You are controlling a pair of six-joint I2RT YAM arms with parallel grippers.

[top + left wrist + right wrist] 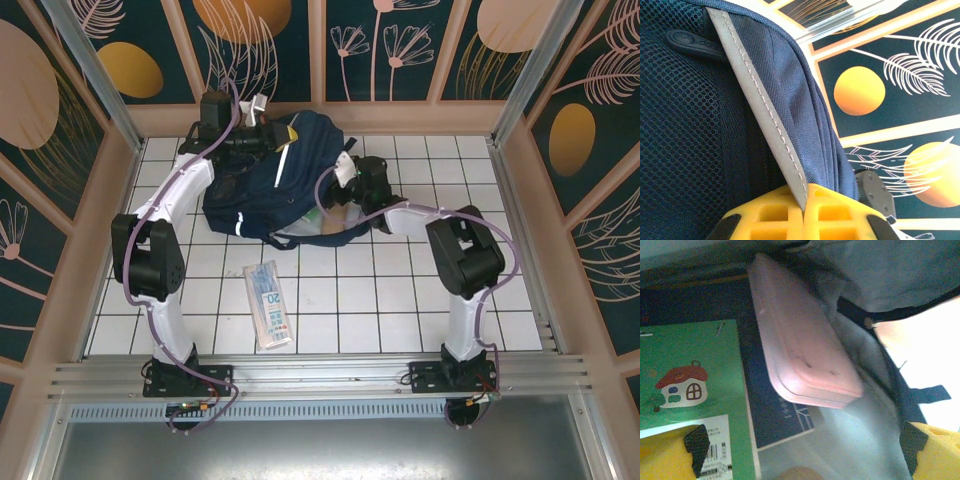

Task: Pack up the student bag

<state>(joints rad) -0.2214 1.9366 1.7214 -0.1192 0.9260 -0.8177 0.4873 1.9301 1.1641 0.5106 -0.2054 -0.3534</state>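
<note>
The student bag looks floppy, best held by seams: left hand pinches its stripe, right hand gapes inside it.

This is looking like a staged robotics cell in a lab: the left arm and the right arm are sitting bolted to an aluminium rail at the near edge of a desk that is wearing a white grid of tiles. Wall panels printed with pale leaves and orange discs on dark teal are closing the desk in on three sides, with light wooden framing and slanted metal posts holding them. Purple cables are running along both arms toward their bases.
</note>
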